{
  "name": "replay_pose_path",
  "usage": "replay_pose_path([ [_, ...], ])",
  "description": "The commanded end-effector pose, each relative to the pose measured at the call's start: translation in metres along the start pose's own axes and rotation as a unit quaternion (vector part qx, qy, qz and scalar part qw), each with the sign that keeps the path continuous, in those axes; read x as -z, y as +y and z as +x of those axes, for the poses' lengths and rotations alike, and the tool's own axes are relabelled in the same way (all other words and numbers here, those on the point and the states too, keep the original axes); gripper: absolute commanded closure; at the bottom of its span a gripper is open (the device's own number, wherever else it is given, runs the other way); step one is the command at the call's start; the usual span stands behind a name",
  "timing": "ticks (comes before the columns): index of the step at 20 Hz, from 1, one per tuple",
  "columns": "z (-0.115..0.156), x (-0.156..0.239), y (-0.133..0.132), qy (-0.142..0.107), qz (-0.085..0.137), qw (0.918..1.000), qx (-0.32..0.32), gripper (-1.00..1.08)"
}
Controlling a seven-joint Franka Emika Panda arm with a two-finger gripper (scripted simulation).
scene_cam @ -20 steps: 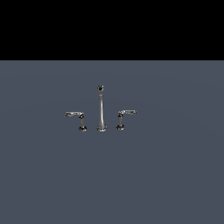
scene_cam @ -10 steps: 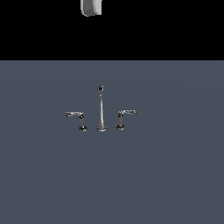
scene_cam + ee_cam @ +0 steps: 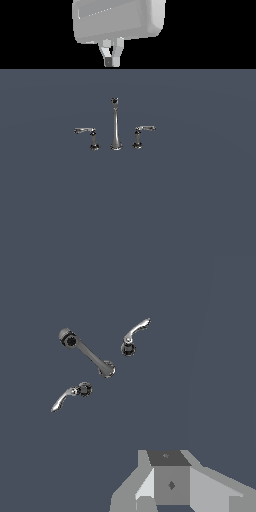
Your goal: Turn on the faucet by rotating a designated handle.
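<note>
The faucet [image 3: 115, 131] stands on the grey floor, a tall thin chrome spout with a dark tip between two short levers. The handle [image 3: 138, 136] is the lever on the exterior view's right, its arm pointing right. The twin lever [image 3: 91, 137] juts left. My gripper [image 3: 112, 62] hangs high above and on the exterior view's near side of the faucet, fingers together, holding nothing and touching nothing. In the wrist view the spout [image 3: 89, 353] lies between two levers [image 3: 130, 341] [image 3: 75, 393]. I cannot tell there which lever is the handle. My gripper [image 3: 170, 483] shows well apart from them.
The flat dark grey floor [image 3: 200, 200] spreads all round the faucet. The white hand body [image 3: 118, 20] fills the upper part of the exterior view.
My hand has come down into the exterior view from above, from out of sight to largely visible. The faucet and its levers have not moved.
</note>
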State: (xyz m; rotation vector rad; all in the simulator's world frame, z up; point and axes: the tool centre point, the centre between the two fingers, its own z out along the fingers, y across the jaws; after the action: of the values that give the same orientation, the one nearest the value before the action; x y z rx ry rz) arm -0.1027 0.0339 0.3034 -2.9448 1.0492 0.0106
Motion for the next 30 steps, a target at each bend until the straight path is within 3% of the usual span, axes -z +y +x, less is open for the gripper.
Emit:
replay_pose_path([
  [1,0.013,-0.016,-0.008,0.001,0.001,0.9995,-0.030,1.08],
  [8,0.051,-0.060,-0.023,0.002,0.000,0.9937,-0.112,1.08],
  [14,0.086,-0.098,-0.031,0.003,-0.001,0.9832,-0.183,1.08],
  [30,0.182,-0.193,-0.026,0.008,-0.004,0.9328,-0.360,1.08],
])
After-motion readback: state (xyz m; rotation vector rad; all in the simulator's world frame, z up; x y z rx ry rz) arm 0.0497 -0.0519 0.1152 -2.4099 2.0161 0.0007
